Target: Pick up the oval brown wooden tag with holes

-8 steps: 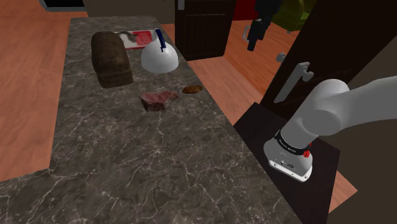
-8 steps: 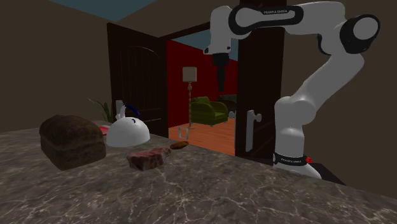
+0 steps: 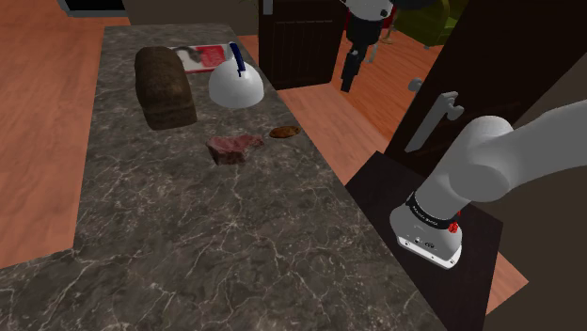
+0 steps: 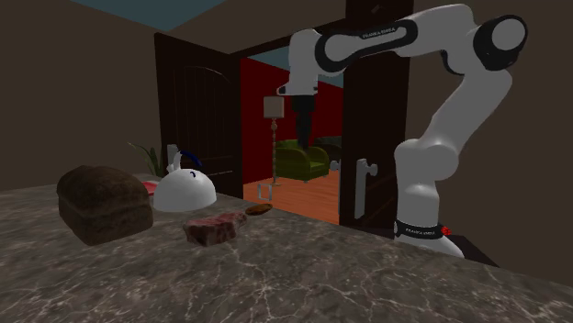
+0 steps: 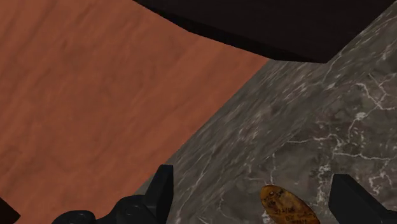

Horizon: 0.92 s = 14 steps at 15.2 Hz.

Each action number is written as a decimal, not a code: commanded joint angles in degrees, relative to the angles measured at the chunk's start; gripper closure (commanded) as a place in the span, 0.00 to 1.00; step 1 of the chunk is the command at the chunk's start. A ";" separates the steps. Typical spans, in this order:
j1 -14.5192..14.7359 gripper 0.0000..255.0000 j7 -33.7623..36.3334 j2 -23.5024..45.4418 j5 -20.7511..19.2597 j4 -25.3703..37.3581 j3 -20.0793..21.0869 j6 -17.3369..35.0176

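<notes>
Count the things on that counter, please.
5: brown loaf, red-and-white tray behind it, white kettle, reddish chunk, oval brown tag by the counter edge; the loaf may hide more.

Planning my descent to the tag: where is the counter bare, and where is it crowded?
Bare: the counter from the reddish chunk toward the shoulder camera, and left of the loaf in that view. Crowded: the far end, where loaf, kettle and tray cluster; the oval tag lies close beside the chunk, near the counter's edge.
</notes>
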 commanded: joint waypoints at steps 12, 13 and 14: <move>8.20 0.00 -16.87 22.23 4.58 0.83 -0.92 24.04; 8.82 0.00 -18.27 24.05 5.11 1.26 -0.83 25.57; 9.43 0.00 -19.68 25.86 5.67 1.75 -0.70 27.05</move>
